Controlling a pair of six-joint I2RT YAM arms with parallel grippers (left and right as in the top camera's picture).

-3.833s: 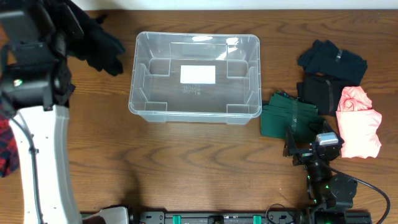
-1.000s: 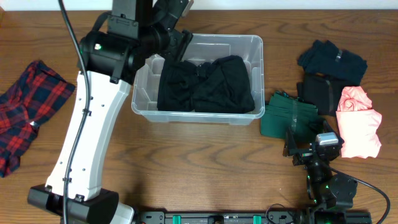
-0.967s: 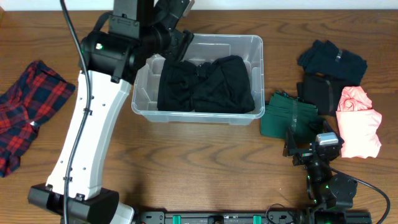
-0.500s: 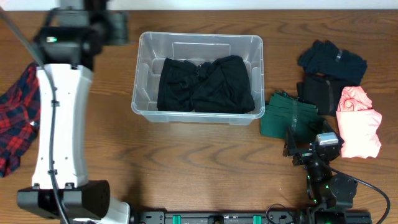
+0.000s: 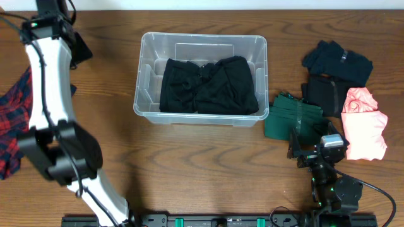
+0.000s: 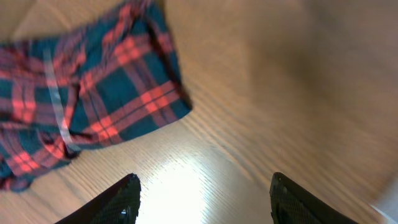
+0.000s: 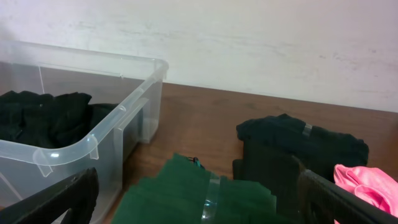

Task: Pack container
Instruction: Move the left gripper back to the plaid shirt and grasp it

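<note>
The left tool [image 6: 208, 200] hovers above the tabletop [image 6: 280, 93], fingers partly open and empty, near a red plaid cloth [image 6: 81, 106]. The right tool [image 7: 196, 186] is wide open and holds nothing, at the edge of a folded green cloth [image 7: 158, 196]. You find the container [image 5: 144, 82] mid-tabletop toward the rear, with a black garment [image 5: 208, 85] inside.

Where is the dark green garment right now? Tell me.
In the overhead view, the dark green garment lies right of the container, by its near right corner, with the pink garment just beyond it.
</note>
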